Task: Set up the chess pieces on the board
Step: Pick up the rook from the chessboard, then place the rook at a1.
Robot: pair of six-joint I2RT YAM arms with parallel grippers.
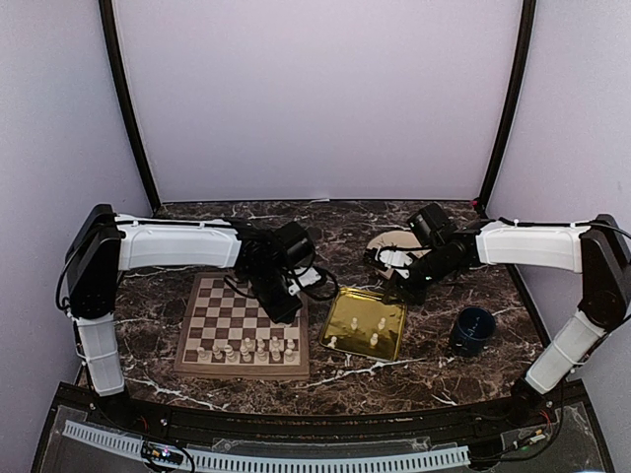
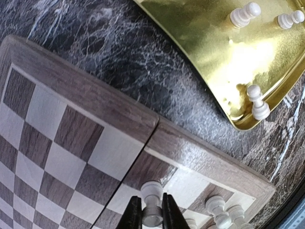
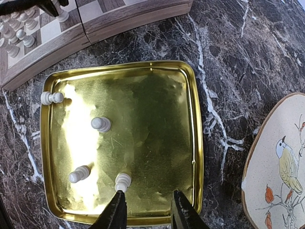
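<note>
The gold tray (image 3: 157,109) on the bench (image 3: 238,47) holds four cream chess pieces (image 3: 101,124). The right gripper (image 3: 148,214) hangs half open and empty over the tray's right side, a pawn (image 3: 123,181) just beside one finger. The left gripper (image 2: 152,217) is clamped on a cream piece (image 2: 152,200) over the board (image 2: 71,124), near the middle of its right edge.

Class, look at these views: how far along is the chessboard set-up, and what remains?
Done: a group of cream-white chess pieces stands along the near edge of the square wooden chessboard. In hand: the left gripper is shut on one cream piece at the board. Left: four cream pieces in the shiny gold tray; the right gripper hovers open over them.
</note>
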